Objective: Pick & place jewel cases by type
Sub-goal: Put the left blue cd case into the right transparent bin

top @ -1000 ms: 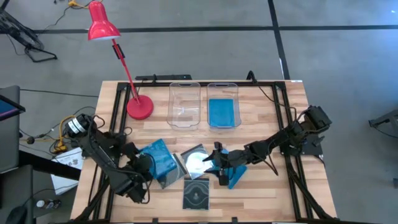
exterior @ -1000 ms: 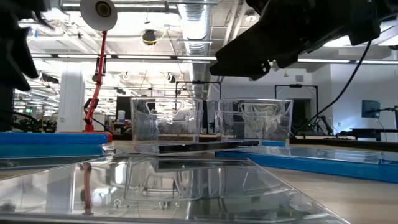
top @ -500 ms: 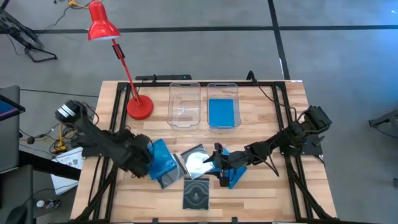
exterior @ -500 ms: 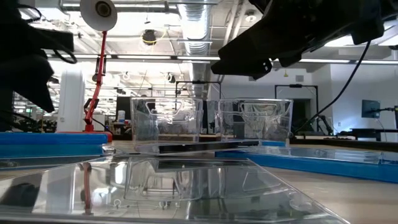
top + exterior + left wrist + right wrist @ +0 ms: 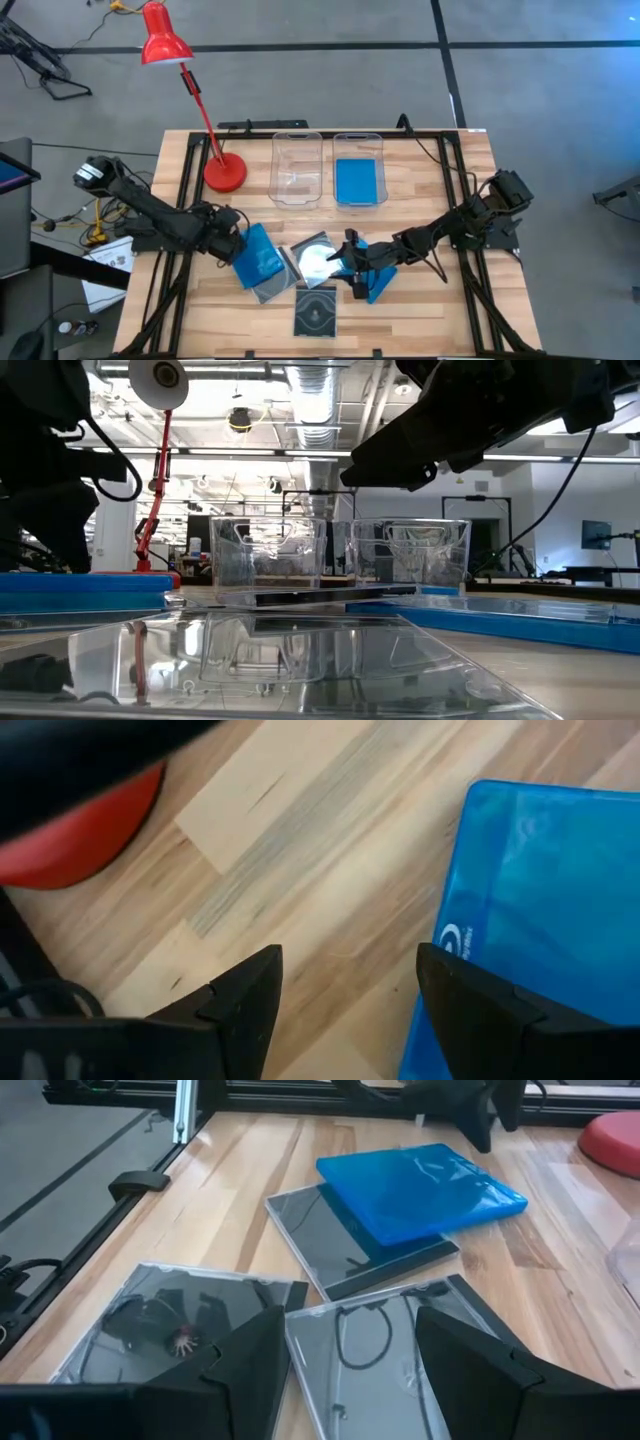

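Lying mid-table atop a clear case (image 5: 272,288), the blue jewel case (image 5: 258,255) looks thin, rigid, slick and crack-prone; grip it across an overhanging edge. Left gripper (image 5: 232,240) sits just beside it, fingers spread, empty. Right gripper (image 5: 347,262) hovers over the disc case (image 5: 314,262), also spread, empty.

Readable marks: almost none.
A small white logo sits near the edge of the blue jewel case (image 5: 540,930) in the left wrist view, resembling a rounded emblem, but its letters cannot be made out. No other text, number, brand or sign is legible on any case, bin, lamp or arm.
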You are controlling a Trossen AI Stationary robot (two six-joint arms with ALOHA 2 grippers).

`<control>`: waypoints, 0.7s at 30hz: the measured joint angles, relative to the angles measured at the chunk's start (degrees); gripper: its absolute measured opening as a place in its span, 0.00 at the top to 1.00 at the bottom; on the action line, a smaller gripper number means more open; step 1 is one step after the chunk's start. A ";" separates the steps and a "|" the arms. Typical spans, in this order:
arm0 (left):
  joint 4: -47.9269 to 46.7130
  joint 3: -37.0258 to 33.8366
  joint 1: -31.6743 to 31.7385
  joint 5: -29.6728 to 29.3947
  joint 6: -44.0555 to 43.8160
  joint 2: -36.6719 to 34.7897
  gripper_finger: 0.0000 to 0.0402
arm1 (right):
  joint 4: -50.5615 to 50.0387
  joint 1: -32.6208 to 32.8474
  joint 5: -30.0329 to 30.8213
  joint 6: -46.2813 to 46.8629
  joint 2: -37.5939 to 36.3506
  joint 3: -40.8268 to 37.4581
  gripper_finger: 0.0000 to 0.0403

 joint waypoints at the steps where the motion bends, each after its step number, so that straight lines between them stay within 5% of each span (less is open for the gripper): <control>1: -0.02 0.00 0.25 -0.15 0.38 0.00 0.44 | 0.00 0.00 0.00 0.01 0.00 0.00 0.45; 14: -1.96 -0.02 2.94 2.28 1.66 0.31 0.44 | -0.28 0.00 -0.01 0.04 0.00 0.00 0.45; 21: 3.56 -0.02 2.91 2.30 5.44 7.07 0.44 | -0.42 0.11 -0.02 0.26 0.00 0.00 0.45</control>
